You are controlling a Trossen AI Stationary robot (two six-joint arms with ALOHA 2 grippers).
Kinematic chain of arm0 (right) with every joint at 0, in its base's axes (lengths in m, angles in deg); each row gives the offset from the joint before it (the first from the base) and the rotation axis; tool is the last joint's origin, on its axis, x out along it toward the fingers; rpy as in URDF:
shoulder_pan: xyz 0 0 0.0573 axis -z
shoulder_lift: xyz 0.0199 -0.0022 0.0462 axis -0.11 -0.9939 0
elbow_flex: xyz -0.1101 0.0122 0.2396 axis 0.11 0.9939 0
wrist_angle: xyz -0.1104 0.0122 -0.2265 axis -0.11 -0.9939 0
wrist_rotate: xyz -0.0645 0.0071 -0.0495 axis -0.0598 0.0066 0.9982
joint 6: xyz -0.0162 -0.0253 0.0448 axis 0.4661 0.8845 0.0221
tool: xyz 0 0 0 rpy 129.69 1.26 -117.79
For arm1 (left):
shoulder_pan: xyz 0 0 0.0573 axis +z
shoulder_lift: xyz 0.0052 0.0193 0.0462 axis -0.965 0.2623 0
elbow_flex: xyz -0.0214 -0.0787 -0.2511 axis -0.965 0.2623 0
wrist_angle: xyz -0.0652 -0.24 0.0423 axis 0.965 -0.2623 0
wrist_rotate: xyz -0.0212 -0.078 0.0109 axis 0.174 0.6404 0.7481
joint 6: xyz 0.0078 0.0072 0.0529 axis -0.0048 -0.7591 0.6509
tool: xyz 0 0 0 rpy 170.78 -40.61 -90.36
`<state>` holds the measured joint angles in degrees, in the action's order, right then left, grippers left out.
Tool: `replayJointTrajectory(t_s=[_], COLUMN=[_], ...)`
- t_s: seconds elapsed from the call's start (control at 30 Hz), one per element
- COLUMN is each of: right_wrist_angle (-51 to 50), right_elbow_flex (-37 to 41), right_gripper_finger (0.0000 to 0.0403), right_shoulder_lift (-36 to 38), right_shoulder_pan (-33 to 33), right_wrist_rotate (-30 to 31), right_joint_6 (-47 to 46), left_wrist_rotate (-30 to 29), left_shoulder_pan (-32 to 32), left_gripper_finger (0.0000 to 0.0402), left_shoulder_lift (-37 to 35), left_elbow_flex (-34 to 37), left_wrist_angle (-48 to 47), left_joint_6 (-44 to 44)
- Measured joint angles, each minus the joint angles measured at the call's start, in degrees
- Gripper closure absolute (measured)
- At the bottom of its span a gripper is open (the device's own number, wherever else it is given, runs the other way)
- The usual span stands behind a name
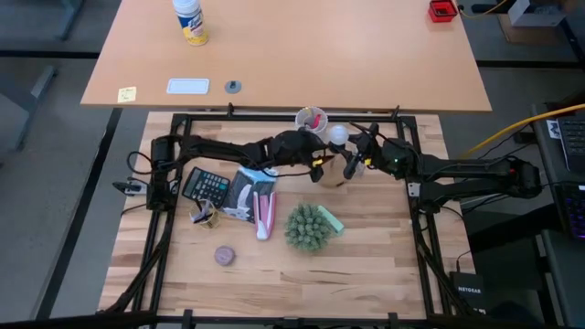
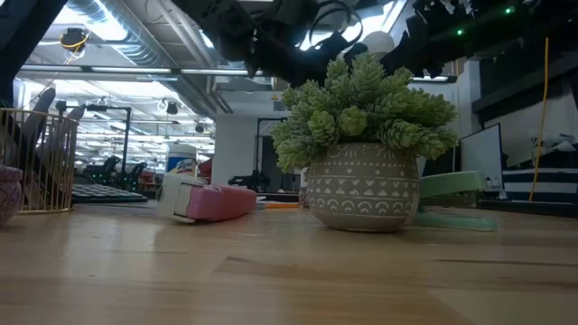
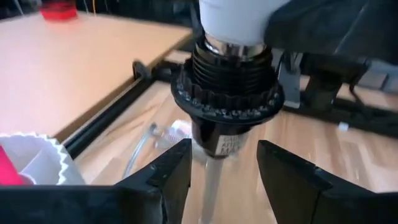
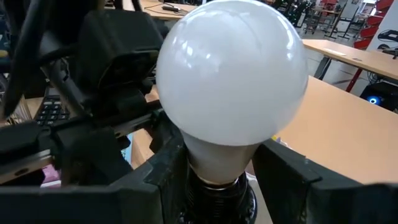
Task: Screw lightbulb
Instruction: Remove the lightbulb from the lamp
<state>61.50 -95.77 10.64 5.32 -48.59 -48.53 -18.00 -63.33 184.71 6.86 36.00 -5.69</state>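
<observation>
Two claws flank lightbulb [image 4: 231, 74]; potted plant [image 1: 307, 227] nearby.

Bright overhead ceiling lights [image 2: 108, 36], soft glare on lightbulb [image 4: 233, 71], wrist views blurred close up.

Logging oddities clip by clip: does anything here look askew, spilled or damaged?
Nothing stands out. The lightbulb sits straight in the black socket, held up between the two arms above the table. The left gripper has open fingers straddling the socket's lower end. No spill or breakage shows.
</observation>
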Motion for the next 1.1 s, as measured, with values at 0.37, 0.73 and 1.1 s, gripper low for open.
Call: replayJointTrajectory(t_s=[0.37,0.73,1.1], right_wrist_angle=[-0.04,0.04,0.59], right_elbow_flex=[0.0,0.0,0.0], right_gripper_finger=[0.0228,0.0228,0.0228], right_shoulder_lift=[0.0,0.0,-0.04], right_shoulder_pan=[0.0,0.0,-0.02], right_wrist_rotate=[0.0,0.0,-3.56], right_joint_6=[0.02,-0.15,-0.22], left_wrist_rotate=[-0.04,0.02,1.11], left_shoulder_pan=[0.81,-1.25,-1.16], left_gripper_finger=[0.0233,0.0232,0.0231], left_shoulder_lift=[0.02,0.0,3.08], left_elbow_flex=[17.64,18.48,14.54], left_wrist_angle=[38.61,34.8,35.13], left_joint_6=[-4.76,-2.37,-0.05])
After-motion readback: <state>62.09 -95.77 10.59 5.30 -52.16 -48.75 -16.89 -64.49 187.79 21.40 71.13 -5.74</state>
